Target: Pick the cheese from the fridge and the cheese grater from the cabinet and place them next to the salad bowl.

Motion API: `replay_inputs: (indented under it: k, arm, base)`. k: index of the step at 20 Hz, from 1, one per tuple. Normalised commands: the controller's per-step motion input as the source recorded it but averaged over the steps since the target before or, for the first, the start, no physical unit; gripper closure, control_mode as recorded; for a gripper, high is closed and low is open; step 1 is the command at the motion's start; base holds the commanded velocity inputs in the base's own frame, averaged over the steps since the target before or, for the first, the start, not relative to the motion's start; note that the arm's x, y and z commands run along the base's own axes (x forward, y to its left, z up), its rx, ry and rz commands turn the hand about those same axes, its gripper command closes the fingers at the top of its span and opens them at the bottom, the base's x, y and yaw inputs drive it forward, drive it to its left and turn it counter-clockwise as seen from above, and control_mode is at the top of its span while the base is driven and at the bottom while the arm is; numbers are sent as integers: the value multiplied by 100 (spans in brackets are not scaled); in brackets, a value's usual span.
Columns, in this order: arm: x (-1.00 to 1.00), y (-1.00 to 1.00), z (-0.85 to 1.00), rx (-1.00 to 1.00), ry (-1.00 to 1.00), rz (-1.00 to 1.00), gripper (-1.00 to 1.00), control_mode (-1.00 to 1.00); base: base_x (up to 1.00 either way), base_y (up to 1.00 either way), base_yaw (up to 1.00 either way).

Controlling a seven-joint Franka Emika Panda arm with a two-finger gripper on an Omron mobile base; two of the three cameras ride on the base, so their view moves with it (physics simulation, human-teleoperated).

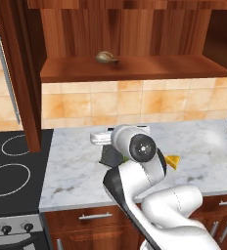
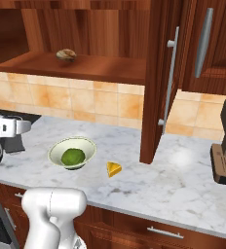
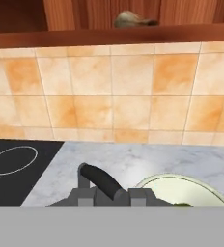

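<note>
Low in the hand view, the cheese grater (image 3: 102,185) sits at the bottom centre with its black handle (image 3: 103,180) up, just left of the salad bowl (image 3: 181,189), and whether the gripper (image 1: 102,138) grips it or has let go cannot be told. On the marble counter (image 2: 183,180) at the centre of the right base view, the cheese (image 2: 114,169) lies just right of the bowl. A brown lump (image 1: 106,57) rests on the cabinet (image 1: 135,68) shelf at upper centre of the left base view.
</note>
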Motion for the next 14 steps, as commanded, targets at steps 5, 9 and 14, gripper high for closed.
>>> replay_inputs:
  k: [5, 9, 14]
  arm:
    - [0, 11, -50, 0, 0, 0, 100, -100]
    - [1, 21, -57, -5, -4, 0, 100, -100]
    - [36, 10, -42, -8, -8, 0, 100, -100]
  base:
    - [0, 0, 0]
    - [0, 0, 0]
    - [0, 0, 0]
